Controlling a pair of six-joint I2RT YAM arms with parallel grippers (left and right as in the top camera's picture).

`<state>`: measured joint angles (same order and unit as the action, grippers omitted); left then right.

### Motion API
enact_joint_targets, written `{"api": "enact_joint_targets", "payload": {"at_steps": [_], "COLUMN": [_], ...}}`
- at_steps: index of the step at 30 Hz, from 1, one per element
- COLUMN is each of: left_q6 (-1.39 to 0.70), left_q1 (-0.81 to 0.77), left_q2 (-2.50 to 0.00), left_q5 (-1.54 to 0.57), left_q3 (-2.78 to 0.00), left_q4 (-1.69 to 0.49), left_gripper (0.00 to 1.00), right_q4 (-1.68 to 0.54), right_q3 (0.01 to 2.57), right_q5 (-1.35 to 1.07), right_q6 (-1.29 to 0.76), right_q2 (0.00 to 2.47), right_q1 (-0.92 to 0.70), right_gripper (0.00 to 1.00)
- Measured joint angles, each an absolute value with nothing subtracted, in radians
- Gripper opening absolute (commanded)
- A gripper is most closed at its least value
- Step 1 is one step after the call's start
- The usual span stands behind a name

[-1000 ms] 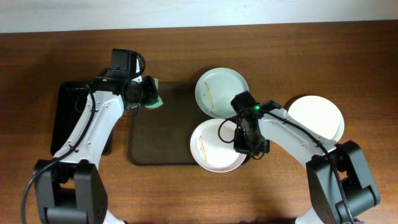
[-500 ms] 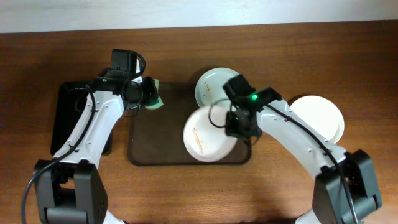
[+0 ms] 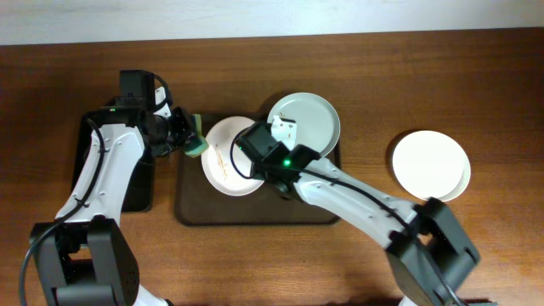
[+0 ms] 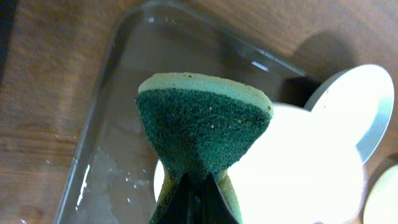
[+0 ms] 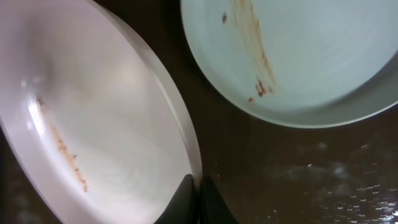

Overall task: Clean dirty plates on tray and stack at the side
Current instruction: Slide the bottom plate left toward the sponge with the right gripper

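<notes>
Right end effector point(image 5: 199, 196) shut tight on streaked plate point(image 5: 106, 124) at its rim | left end effector point(image 4: 200, 190) pinches sponge point(image 4: 202, 121) | we judge plate stiff, slick, breakable; rim grip suits

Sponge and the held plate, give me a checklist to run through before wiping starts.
1. Grip on sponge by left hand: ok.
2. Grip on white plate at its rim by right hand: ok.
3. Streaked face of white plate turned up: ok.
4. White plate held over the tray: ok.
5. Contact between sponge and white plate: cannot tell.
</notes>
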<state>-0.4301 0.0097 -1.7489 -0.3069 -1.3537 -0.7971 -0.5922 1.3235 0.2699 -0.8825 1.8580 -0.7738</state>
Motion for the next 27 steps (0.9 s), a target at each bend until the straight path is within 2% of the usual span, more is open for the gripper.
{"api": "enact_joint_targets", "payload": {"at_steps": [2,3,4,6,7,8,13,15,17,22,27], "left_q6": [-0.43,-0.43,-0.43,-0.43,-0.43,-0.43,-0.43,-0.43,-0.43,-0.43,-0.43], "left_q1": [0.008,0.008,0.008,0.008,0.008,0.008,0.008,0.008,0.008,0.008,0.008], "left_q2": [-1.749,-1.749,-1.749,-1.749,-1.749,-1.749,-1.749,-1.749,-1.749,-1.749,-1.749], "left_q5": [-0.311,-0.312,-0.312,-0.311,-0.31,-0.308,-0.307,-0.307,-0.307,-0.301,-0.299], "left_q3": [-1.354,-1.354,-1.354,-1.354,-1.354,-1.354,-1.354,-1.354,-1.354,-1.354,-1.354], "left_q4": [-0.804,-0.804,-0.804,-0.804,-0.804,-0.804,-0.804,-0.804,-0.804,-0.804,-0.803], "left_gripper": [0.01,0.01,0.01,0.01,0.01,0.01,0.01,0.01,0.01,0.01,0.01], "right_q4": [-0.591,-0.591,-0.591,-0.585,-0.577,-0.577,-0.625,-0.651,-0.649,-0.644,-0.658], "right_q3": [1.324,1.324,1.324,1.324,1.324,1.324,1.361,1.414,1.452,1.468,1.468], "right_q5": [0.261,0.247,0.226,0.176,0.142,0.12,0.07,0.056,0.031,-0.094,-0.164], "right_q6": [-0.9,-0.903,-0.904,-0.879,-0.852,-0.818,-0.672,-0.594,-0.525,-0.36,-0.249], "right_q2": [1.898,1.911,1.918,1.923,1.923,1.923,1.924,1.924,1.924,1.931,1.999], "right_q1": [-0.78,-0.781,-0.781,-0.782,-0.782,-0.783,-0.778,-0.768,-0.743,-0.645,-0.629], "right_gripper": [0.04,0.08,0.19,0.47,0.57,0.62,0.66,0.58,0.54,0.54,0.52]}}
